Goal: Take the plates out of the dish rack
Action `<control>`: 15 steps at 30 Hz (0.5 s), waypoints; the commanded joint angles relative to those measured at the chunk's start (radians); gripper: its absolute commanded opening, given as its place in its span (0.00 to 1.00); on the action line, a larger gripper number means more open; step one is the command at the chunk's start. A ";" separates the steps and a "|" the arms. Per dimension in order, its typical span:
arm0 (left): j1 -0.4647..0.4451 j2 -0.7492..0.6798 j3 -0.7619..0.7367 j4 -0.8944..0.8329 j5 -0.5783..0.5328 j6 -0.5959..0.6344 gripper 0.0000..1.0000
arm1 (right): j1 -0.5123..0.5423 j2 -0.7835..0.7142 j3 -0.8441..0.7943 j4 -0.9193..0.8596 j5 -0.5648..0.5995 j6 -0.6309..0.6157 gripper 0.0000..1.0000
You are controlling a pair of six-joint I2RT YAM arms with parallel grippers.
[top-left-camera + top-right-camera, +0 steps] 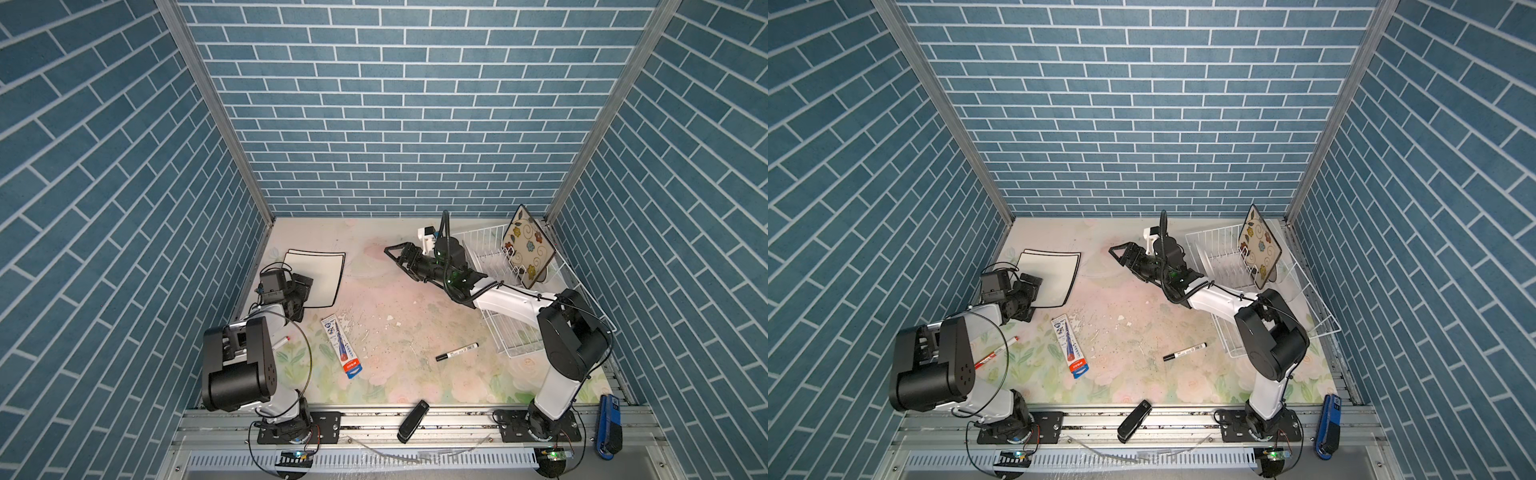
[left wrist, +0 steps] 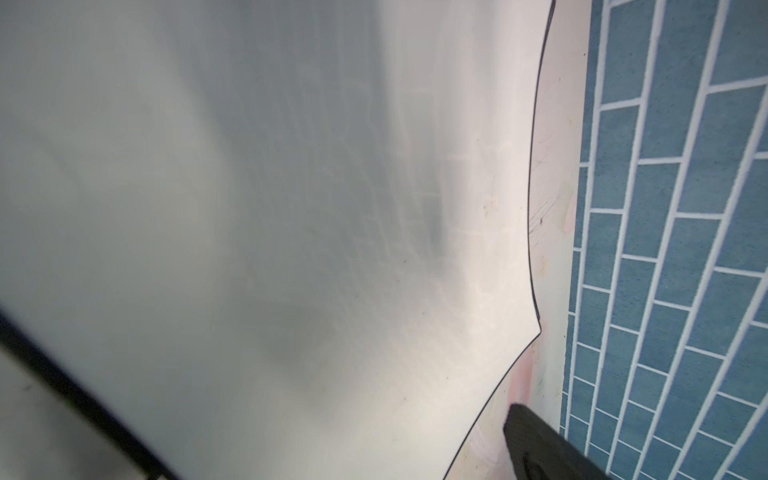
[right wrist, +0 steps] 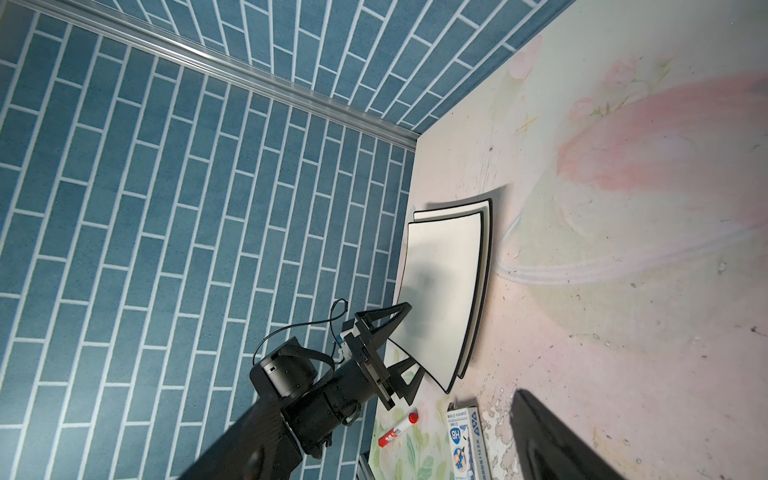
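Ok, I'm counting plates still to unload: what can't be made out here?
- Both top views: pale round shape in the dish rack, mostly hidden behind the floral plate; plate or not, unclear.
- Both top views: rack's near part, covered by the right arm.
- Left wrist view: white plate fills it, near rim blurred.

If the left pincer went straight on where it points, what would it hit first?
The upper white square plate; the open left pincer sits right at its edge, though its height is unclear.
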 commanded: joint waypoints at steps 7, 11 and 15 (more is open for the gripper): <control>-0.031 0.038 0.085 -0.055 -0.048 0.018 1.00 | -0.006 -0.035 -0.029 0.020 0.005 0.001 0.88; -0.032 0.043 0.097 -0.076 -0.058 0.020 1.00 | -0.007 -0.037 -0.035 0.024 0.005 0.001 0.88; -0.034 0.040 0.094 -0.087 -0.061 0.022 1.00 | -0.009 -0.039 -0.039 0.027 0.005 0.002 0.88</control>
